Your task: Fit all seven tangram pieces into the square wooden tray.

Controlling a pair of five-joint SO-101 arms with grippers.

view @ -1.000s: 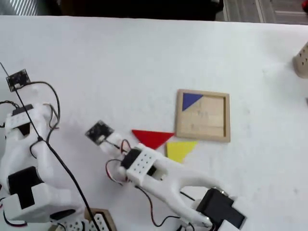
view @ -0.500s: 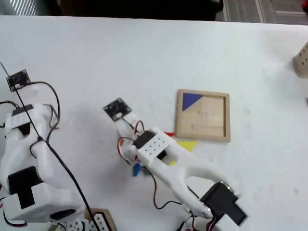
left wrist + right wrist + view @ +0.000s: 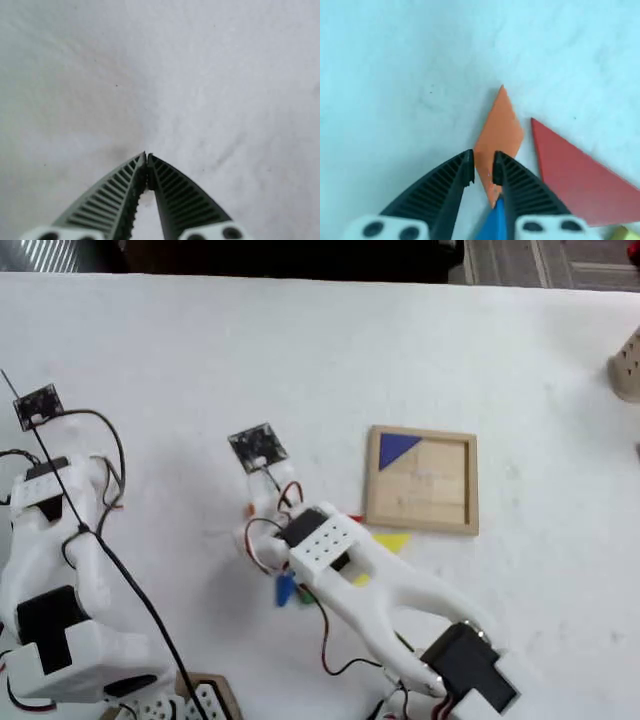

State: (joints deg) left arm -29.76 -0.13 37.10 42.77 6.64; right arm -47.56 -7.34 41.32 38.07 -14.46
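The square wooden tray [image 3: 470,480] lies right of centre with a blue triangle [image 3: 397,448] in its far left corner. My right arm [image 3: 330,550] stretches from the near edge to just left of the tray, covering most of a yellow piece [image 3: 393,541]. Its gripper [image 3: 482,162] is narrowly open, its fingertips straddling the near end of an orange parallelogram [image 3: 500,125] that lies flat on the table. A red triangle [image 3: 575,175] lies beside the orange piece, and a blue piece [image 3: 492,222] sits under the fingers. My left gripper [image 3: 146,160] is shut over bare table.
A small blue piece [image 3: 286,588] and a green sliver [image 3: 305,596] peek out beside the right arm. The left arm [image 3: 50,570] stands at the table's left edge with its cables. A perforated wooden block [image 3: 627,365] stands at the far right edge.
The right arm swung away from the near edge toward the tray's left side, covering the red triangle and most of the yellow piece and uncovering the blue and green pieces. The left arm kept still.
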